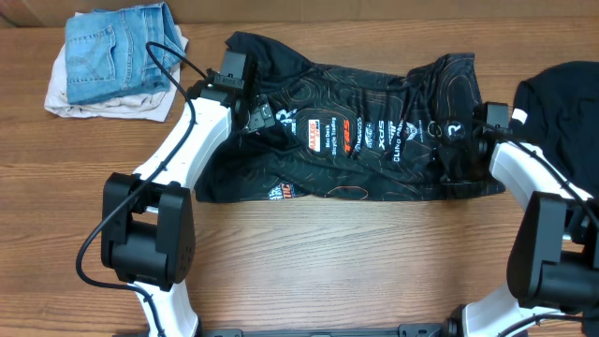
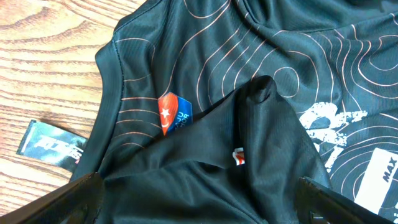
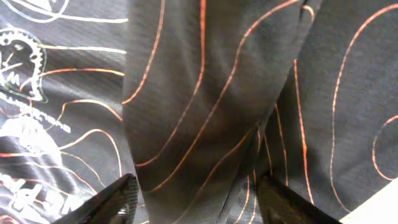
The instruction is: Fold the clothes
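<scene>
At table centre: you have the jersey (image 1: 374, 131), black with fine orange contour lines, spread across the wooden table (image 1: 356, 262), rumpled, its long side running left to right.
Logos: a row of white and red sponsor logos (image 1: 351, 136) crosses the middle of the jersey, reading sideways in the overhead view.
Left gripper: your left gripper (image 2: 202, 202) sits over the jersey's left end, released, jaws wide apart. A raised ridge of black cloth lies between them, not clamped.
Badge: a red and blue badge (image 2: 174, 115) sits just beside that ridge, near the hem.
Label: a black woven label (image 2: 50, 144) lies on bare wood, just beside the jersey's edge.
Right gripper: your right gripper (image 3: 196, 199) is low over the jersey's right end, jaws partway apart, with a standing fold of the cloth filling the gap. The fold is not pinched yet.
Far left corner: folded jeans (image 1: 117, 47) are stacked on a pale garment (image 1: 70, 98), apart from the jersey.
Right edge: a second black garment (image 1: 562, 94) lies heaped and cut off by the frame, near your right arm.
</scene>
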You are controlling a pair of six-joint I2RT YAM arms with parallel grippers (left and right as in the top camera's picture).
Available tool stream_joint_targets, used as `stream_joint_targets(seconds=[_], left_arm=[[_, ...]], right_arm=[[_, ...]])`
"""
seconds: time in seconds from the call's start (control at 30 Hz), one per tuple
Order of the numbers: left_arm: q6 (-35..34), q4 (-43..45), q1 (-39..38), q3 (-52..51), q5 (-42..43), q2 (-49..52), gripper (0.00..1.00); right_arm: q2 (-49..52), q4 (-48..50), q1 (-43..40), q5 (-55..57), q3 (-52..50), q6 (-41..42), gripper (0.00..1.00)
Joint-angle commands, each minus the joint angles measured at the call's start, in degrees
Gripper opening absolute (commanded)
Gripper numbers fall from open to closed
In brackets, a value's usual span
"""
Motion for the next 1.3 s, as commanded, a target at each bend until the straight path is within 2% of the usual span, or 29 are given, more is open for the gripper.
stream_joint_targets(seconds=[0.0, 0.13, 0.17, 0.37, 0.5, 0.53, 0.63, 0.77, 1.1, 1.17, 1.23, 1.27], left_arm=[[0.68, -0.07, 0.24, 1.14, 0.26, -0.26, 1.00], [0.70, -0.07, 0.24, 1.14, 0.24, -0.26, 1.00], [0.68, -0.07, 0.24, 1.14, 0.24, -0.26, 1.00], [0.68, -0.02, 0.24, 1.14, 0.26, -0.26, 1.00], [0.68, -0.02, 0.24, 1.14, 0.26, -0.26, 1.00], [0.70, -0.02, 0.24, 1.14, 0.24, -0.26, 1.00], [0.72, -0.02, 0.24, 1.14, 0.22, -0.26, 1.00], [0.70, 0.26, 0.24, 1.14, 0.02, -0.26, 1.00], [0.63, 4.63, 0.24, 1.11, -1.49, -0.24, 1.00], [0.66, 5.22, 0.24, 1.11, -1.49, -0.24, 1.00], [1.05, 4.92, 0.24, 1.11, -1.42, -0.24, 1.00], [1.84, 4.63, 0.24, 1.11, -1.42, -0.24, 1.00]], right_arm=[[0.17, 0.92, 0.15, 0.02, -0.35, 0.24, 0.59], [0.17, 2.84, 0.15, 0.85, -0.35, 0.24, 0.50], [0.17, 3.52, 0.15, 0.83, -0.35, 0.26, 0.44], [0.17, 5.79, 0.15, 1.51, -0.35, 0.26, 0.26], [0.17, 10.03, 0.15, 2.03, -0.35, 0.26, 0.05], [0.17, 10.64, 0.15, 2.12, -0.35, 0.26, 0.04], [0.17, 12.24, 0.15, 3.23, -0.35, 0.26, 0.05], [0.17, 13.40, 0.15, 6.95, -0.35, -0.24, 0.14], [3.08, 24.15, 0.15, 8.57, -0.35, -1.99, 0.13], [4.72, 26.29, 0.15, 8.55, -0.35, -5.38, 0.11], [4.81, 26.01, -0.24, 8.94, 0.00, -10.58, 0.18], [4.55, 24.48, -0.74, 8.94, 0.85, -11.82, 0.27]])
